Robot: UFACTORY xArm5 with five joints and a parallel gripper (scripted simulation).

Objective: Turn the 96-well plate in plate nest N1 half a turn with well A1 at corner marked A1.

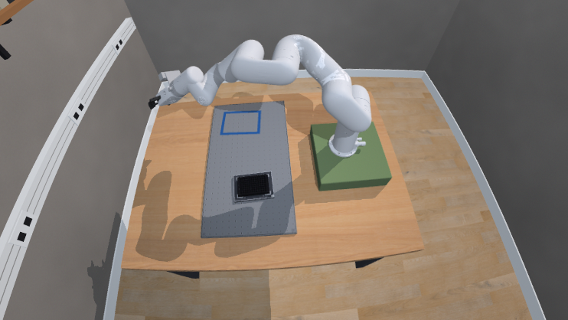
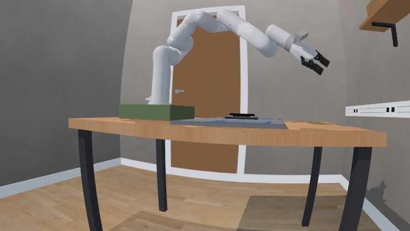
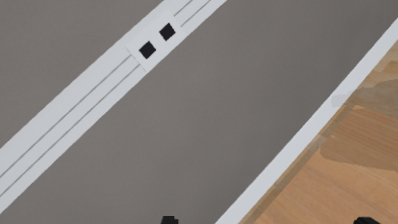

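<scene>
The black 96-well plate (image 1: 252, 185) sits in its light-rimmed nest on the grey baseplate (image 1: 249, 171), toward the near end. It shows as a low dark slab in the side view (image 2: 241, 115). I cannot tell where its cut-off corner is. My gripper (image 1: 154, 101) is open and empty, high above the table's far left corner, far from the plate. In the side view the gripper (image 2: 315, 63) points down and outward past the table edge. In the wrist view only the fingertips show at the bottom edge, over the wall and tabletop.
A blue square outline (image 1: 240, 122) is marked on the baseplate's far end. The arm's green base block (image 1: 348, 157) stands to the right of the baseplate. A white wall rail (image 3: 90, 107) runs along the left wall. A shelf (image 2: 384, 14) hangs high up.
</scene>
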